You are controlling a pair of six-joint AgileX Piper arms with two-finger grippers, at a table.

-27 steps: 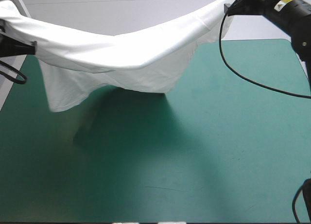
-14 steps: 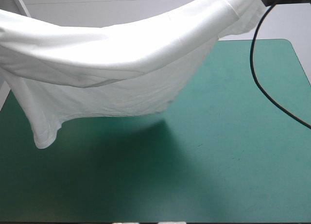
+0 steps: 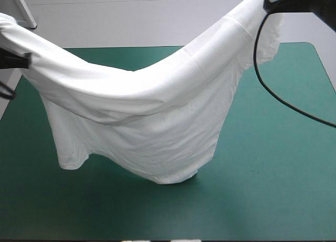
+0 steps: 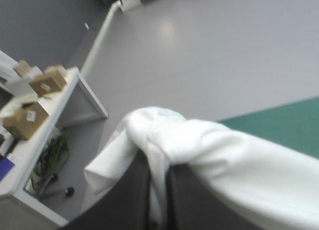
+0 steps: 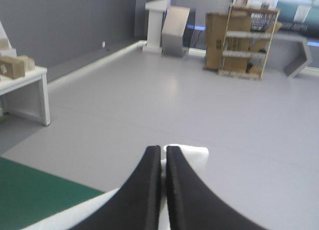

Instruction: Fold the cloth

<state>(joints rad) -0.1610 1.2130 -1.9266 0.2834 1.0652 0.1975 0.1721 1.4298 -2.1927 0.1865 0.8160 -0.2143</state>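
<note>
The white T-shirt (image 3: 152,121) hangs stretched between both raised arms, sagging in the middle, its lowest folds touching the teal-green table (image 3: 262,189) near the centre. My left gripper (image 3: 18,60) at the left edge is shut on one end of the T-shirt (image 4: 209,145); its black fingers (image 4: 134,190) pinch bunched cloth. My right gripper (image 3: 270,1) at the far right, high up, is shut on the other end. In the right wrist view the gripper (image 5: 163,152) holds a sliver of white cloth (image 5: 192,157) between its fingers.
The teal-green table's right half (image 3: 283,147) and front strip lie bare. A sleeve (image 3: 71,160) dangles at the shirt's left, close to the table.
The shirt has dropped: earlier it hung well above the table, now its lower hem reaches the cover. Both grippers came back into the high view, still holding the ends.
</note>
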